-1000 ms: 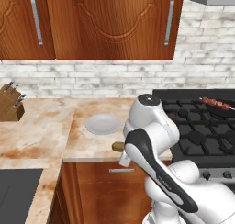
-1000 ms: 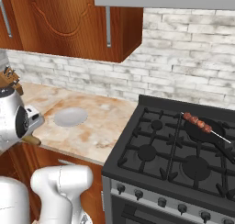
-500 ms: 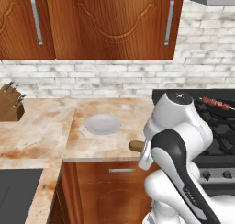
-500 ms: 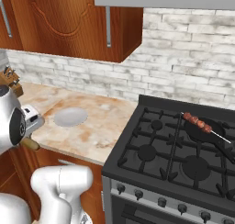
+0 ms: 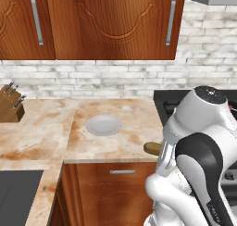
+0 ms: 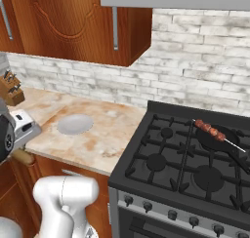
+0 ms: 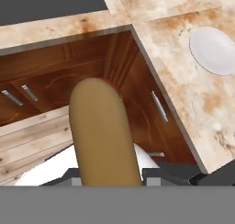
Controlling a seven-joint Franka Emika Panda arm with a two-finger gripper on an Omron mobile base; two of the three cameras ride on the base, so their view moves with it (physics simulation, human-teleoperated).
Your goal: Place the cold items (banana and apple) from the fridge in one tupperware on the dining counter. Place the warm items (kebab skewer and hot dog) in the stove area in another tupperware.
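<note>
Marbled countertop by the stove area [image 6: 195, 168] is where I'm sitting, with my gripper [image 7: 108, 175] clenching the hot dog [image 7: 104, 131] lengthwise along its fingers, arm folded low past the counter edge, while the kebab skewer [image 6: 211, 130] is lying way off around 2 o'clock on the grates.

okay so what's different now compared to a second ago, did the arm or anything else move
The arm swung rightward across the left base view, toward the stove, carrying the hot dog clamped in the gripper; the bun's end moved right along the counter edge. Nothing was picked up or released. The kebab skewer on the stove area, the white plate and the knife block stayed put.
</note>
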